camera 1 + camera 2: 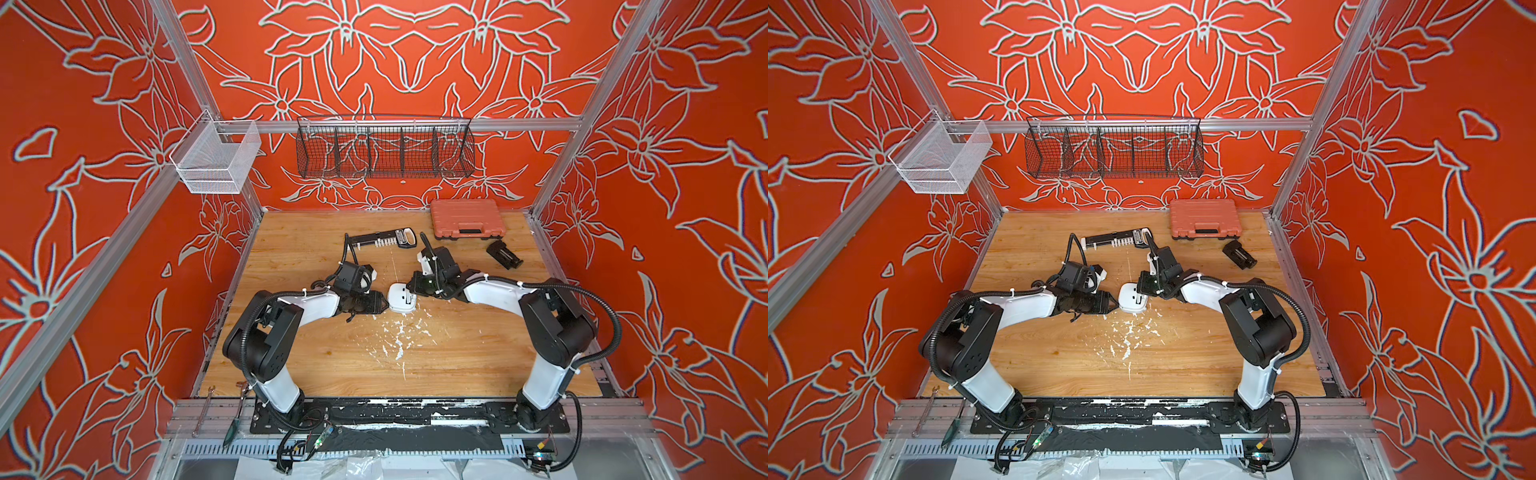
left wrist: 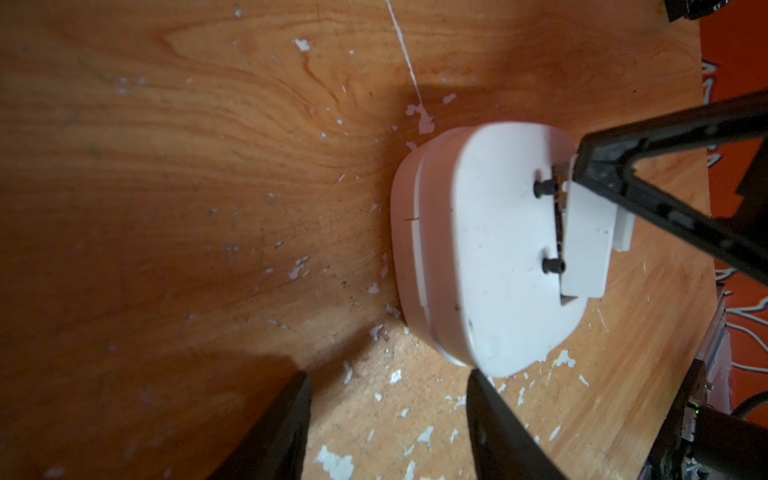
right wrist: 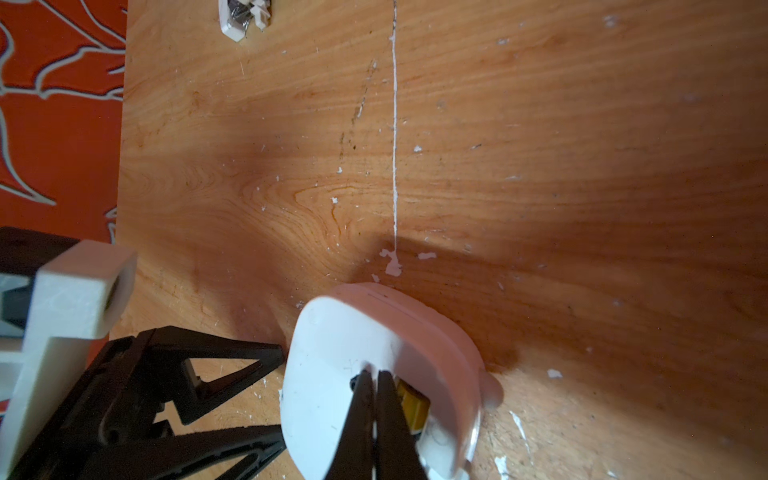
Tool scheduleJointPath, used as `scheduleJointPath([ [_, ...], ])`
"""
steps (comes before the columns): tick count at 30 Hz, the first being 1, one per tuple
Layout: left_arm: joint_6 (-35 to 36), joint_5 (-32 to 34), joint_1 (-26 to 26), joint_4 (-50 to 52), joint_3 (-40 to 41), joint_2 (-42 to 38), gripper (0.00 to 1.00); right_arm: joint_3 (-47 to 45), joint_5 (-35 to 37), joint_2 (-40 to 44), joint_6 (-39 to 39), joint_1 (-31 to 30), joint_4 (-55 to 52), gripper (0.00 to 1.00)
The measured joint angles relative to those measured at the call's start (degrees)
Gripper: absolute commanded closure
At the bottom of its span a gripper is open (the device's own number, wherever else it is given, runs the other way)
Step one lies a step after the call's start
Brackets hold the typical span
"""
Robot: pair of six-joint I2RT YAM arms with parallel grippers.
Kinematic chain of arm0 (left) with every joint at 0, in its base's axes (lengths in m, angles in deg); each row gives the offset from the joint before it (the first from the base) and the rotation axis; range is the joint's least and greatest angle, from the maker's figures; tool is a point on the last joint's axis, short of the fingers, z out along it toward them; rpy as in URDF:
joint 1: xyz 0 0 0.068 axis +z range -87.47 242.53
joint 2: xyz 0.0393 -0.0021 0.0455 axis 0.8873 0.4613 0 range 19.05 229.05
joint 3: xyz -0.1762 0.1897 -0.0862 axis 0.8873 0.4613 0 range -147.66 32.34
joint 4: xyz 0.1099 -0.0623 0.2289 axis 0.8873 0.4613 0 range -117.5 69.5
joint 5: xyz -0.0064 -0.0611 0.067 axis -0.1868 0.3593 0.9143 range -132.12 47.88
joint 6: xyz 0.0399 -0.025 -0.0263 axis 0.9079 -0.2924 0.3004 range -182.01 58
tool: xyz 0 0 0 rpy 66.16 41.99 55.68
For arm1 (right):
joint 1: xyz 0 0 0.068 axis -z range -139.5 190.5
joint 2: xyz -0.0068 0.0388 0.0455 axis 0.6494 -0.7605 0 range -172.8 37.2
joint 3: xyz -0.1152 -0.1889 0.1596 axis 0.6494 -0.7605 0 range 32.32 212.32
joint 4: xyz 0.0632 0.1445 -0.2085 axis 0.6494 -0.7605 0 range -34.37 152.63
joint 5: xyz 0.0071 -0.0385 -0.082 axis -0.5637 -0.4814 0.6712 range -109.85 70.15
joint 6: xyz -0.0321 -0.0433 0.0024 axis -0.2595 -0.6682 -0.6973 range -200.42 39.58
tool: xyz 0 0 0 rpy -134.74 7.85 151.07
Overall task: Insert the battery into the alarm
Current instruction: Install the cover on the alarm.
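- The battery (image 3: pixel 410 402) is seen partly down in the slot on the alarm (image 3: pixel 340 345), which is laid face-down mid-worktop (image 1: pixel 332 353).
- The right end effector (image 3: pixel 376 376) is pressed together, tips planted right at that slot, so it's nearest.
- The left end effector (image 2: pixel 388 376) is spread, parked just beside the alarm's edge.

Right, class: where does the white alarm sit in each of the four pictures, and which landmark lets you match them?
Top view: alarm just below the centre.
Top view: just below the centre again.
Left wrist: right of the centre, its back showing.
Right wrist: bottom middle.
Shared landmark: the thin white line that ends at the alarm; it is faint in both top views.
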Motion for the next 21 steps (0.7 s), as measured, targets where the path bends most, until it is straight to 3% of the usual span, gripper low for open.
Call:
scheduleJointPath([
  [19,0.02,-1.18,0.0,0.83,-1.95,-0.39,0.4,-4.83,1.7,1.05,4.35,-0.22,7.19,1.0],
  [21,0.0,-1.18,0.0,0.81,-1.95,-0.39,0.4,-5.03,1.79,1.11,4.59,-0.22,7.45,0.95],
])
